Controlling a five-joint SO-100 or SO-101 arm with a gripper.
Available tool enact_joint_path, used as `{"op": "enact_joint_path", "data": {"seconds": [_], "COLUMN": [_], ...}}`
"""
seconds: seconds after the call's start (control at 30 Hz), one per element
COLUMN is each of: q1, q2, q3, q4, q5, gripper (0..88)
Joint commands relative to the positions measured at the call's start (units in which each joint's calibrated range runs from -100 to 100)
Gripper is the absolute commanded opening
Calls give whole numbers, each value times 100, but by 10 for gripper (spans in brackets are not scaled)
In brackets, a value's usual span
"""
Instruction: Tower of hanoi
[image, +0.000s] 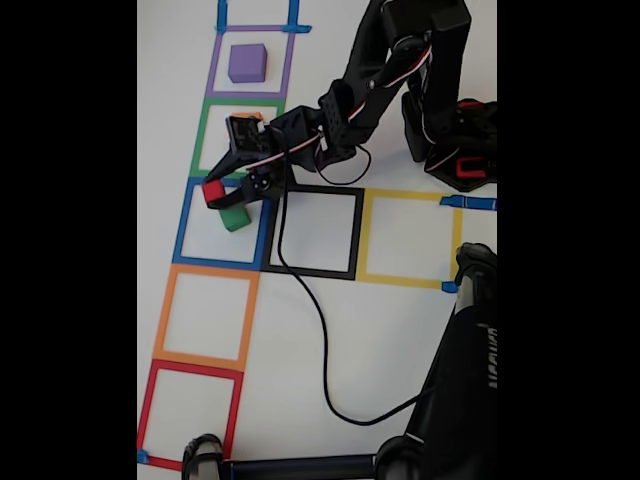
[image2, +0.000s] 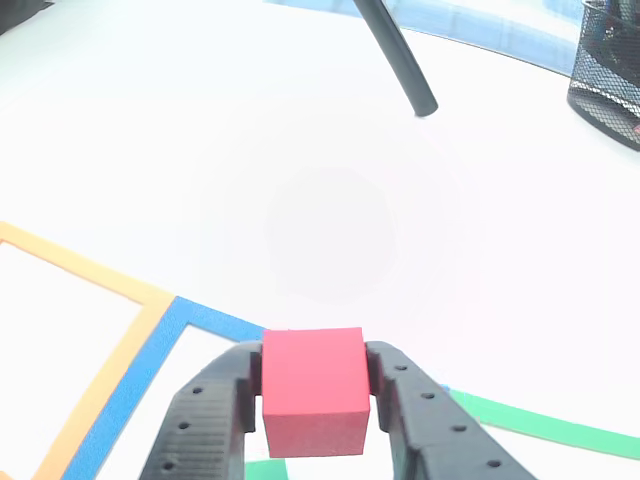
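Note:
A red cube (image: 213, 192) (image2: 313, 388) is clamped between the two black fingers of my gripper (image: 215, 194) (image2: 314, 395), which is shut on it. In the fixed view it hangs over the upper left part of the blue taped square (image: 222, 224). A green cube (image: 235, 217) rests inside that blue square, just below and right of the red one. A purple cube (image: 247, 62) sits alone in the purple taped square (image: 249, 61) at the top. Whether the red cube touches the green one cannot be told.
Taped squares run down the white table: green (image: 205, 130), orange (image: 205, 316), red (image: 190, 412), with black (image: 313, 232) and yellow (image: 408, 237) ones to the right. A black cable (image: 320, 330) crosses the table. The arm base (image: 455, 140) stands top right; dark equipment (image: 460, 400) fills the lower right.

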Motion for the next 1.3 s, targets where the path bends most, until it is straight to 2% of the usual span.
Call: {"op": "enact_joint_path", "data": {"seconds": [0.0,0.4,0.53,0.7,0.83,1.0,1.27], "q1": [341,1473,1875,2345,2834,3573,4598], "q2": [-1161,-2654,-2767,-2727,-2929,-3357,-3930], "q3": [-806,-4188,-5479,-6888,-7260,-6506,-3670], "q4": [1757,7497,8979,10291,10785,10874,8833], "q5": [36,36,36,36,36,36,36], "gripper": [29,27,28,28,27,28,28]}}
